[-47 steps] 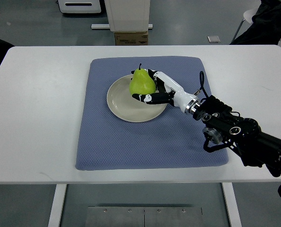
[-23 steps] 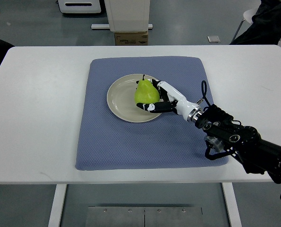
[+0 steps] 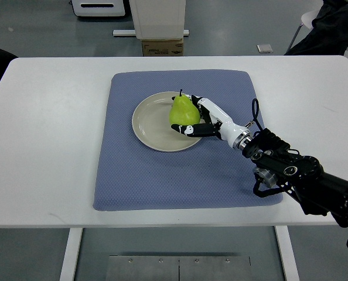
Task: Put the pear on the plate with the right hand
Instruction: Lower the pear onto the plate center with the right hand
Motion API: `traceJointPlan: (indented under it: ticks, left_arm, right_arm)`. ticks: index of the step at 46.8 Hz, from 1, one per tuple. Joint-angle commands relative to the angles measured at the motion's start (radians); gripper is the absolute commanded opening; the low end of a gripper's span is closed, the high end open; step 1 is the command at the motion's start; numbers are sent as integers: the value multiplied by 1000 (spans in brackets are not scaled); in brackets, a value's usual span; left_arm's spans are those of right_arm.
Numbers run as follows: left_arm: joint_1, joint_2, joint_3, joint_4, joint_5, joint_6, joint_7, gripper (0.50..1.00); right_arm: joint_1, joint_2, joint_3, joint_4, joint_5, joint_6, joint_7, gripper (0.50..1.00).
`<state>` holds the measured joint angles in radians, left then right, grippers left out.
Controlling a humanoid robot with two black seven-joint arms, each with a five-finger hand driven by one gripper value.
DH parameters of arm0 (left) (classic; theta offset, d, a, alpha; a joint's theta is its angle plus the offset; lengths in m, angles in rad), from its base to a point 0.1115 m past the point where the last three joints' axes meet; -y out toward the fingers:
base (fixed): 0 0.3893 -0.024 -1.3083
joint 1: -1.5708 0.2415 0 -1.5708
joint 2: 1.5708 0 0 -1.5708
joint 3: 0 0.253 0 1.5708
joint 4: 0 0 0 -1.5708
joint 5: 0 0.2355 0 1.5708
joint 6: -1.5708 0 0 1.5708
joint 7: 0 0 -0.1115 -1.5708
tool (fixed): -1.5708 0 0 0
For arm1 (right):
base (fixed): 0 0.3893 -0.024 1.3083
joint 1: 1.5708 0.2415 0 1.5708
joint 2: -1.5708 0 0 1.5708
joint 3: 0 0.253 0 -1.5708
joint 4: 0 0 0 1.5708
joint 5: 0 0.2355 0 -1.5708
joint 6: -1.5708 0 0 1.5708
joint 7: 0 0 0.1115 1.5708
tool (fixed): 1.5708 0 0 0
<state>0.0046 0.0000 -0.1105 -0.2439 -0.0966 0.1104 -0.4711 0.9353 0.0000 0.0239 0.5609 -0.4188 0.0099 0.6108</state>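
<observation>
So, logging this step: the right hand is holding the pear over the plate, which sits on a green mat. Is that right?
Not quite: the mat is blue-grey, not green. The top view shows the right hand holding the pear over the plate, which sits on that mat.

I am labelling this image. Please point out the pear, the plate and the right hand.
pear [image 3: 182,111], top view, middle of its green body.
plate [image 3: 147,123], top view, bare left part.
right hand [image 3: 193,115], top view, midway between its fingertips, against the pear.

The pear [image 3: 183,111] stands on the plate [image 3: 150,123], which lies on the mat [image 3: 133,175] atop the table [image 3: 45,146].
</observation>
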Motion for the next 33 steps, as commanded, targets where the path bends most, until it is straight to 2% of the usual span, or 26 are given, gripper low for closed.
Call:
traceJointPlan:
  ticks: [1, 8, 15, 33]
  left_arm:
    - [0, 0, 0, 0, 0, 0, 0, 1000]
    - [0, 0, 0, 0, 0, 0, 0, 1000]
    - [0, 0, 0, 0, 0, 0, 0, 1000]
    - [0, 0, 0, 0, 0, 0, 0, 1000]
  right_arm:
    - [2, 0, -1, 1, 0, 1, 0, 897]
    - [2, 0, 1, 2, 2, 1, 0, 981]
    - [7, 0, -1, 4, 2, 1, 0, 998]
    - [16, 0, 1, 8, 3, 21, 0, 1000]
